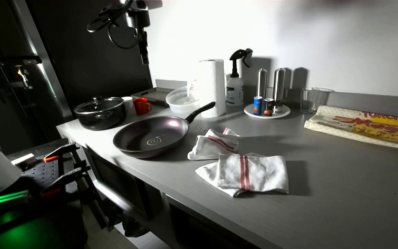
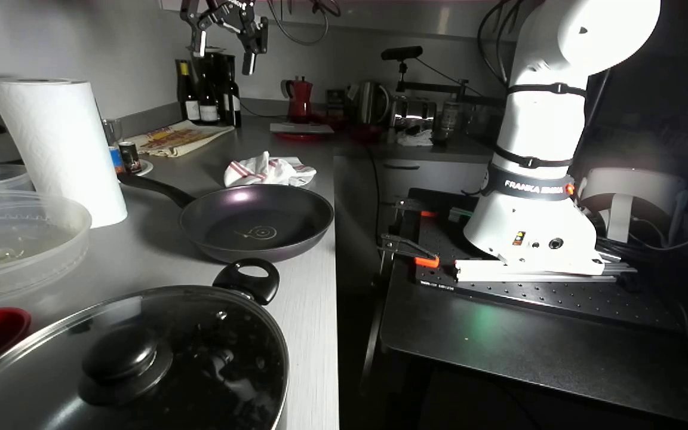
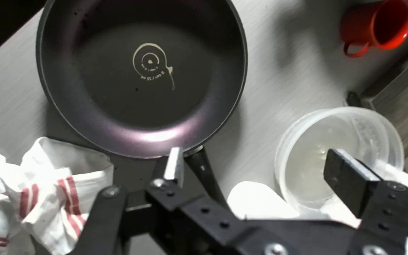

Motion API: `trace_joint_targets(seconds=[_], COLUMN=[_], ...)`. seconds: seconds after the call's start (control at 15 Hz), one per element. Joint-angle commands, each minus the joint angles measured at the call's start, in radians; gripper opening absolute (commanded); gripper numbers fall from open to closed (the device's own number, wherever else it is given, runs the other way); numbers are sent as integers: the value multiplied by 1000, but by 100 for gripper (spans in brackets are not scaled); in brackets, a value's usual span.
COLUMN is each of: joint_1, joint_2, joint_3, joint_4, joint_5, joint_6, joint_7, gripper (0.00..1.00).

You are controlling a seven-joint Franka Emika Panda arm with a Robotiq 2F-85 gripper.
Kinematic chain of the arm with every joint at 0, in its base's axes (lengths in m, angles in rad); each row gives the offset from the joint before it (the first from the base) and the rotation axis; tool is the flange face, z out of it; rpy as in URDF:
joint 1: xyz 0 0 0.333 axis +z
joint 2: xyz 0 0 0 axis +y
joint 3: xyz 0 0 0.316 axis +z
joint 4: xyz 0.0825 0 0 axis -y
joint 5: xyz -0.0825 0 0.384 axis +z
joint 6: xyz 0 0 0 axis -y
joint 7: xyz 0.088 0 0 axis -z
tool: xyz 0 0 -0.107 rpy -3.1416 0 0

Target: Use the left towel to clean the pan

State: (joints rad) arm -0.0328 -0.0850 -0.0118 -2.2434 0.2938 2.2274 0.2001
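A dark frying pan (image 1: 152, 136) rests on the grey counter; it also shows in an exterior view (image 2: 260, 224) and the wrist view (image 3: 140, 95). A few dark specks lie inside it. A crumpled white towel with red stripes (image 1: 216, 145) lies beside the pan; it also shows in the wrist view (image 3: 66, 198). A second, more neatly folded striped towel (image 1: 261, 173) lies near the counter's front edge. In an exterior view the two towels (image 2: 266, 171) overlap. My gripper (image 3: 259, 164) is open and empty, high above the counter; it also shows in an exterior view (image 2: 224, 57).
A lidded pot (image 1: 100, 114), a red mug (image 1: 142, 106), a plastic bowl (image 3: 331, 156) and a paper towel roll (image 1: 212, 88) stand around the pan. Behind are a spray bottle (image 1: 234, 90), a plate with mills and small cans (image 1: 249, 113), a glass (image 1: 309, 100) and a printed cloth (image 1: 361, 128).
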Motion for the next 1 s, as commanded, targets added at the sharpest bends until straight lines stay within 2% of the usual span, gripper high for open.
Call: trace_joint_targets(seconds=[0.0,0.67,0.93], joint_1=[-33,-83,-110], joint_2=[141,428,526], joint_3=[-35,-139,-169], joint_4=[97,294,367], joint_5=[-17,-12,2], joint_6=[34,40,29], joint_7=[108,306,331], gripper=[100,100,100])
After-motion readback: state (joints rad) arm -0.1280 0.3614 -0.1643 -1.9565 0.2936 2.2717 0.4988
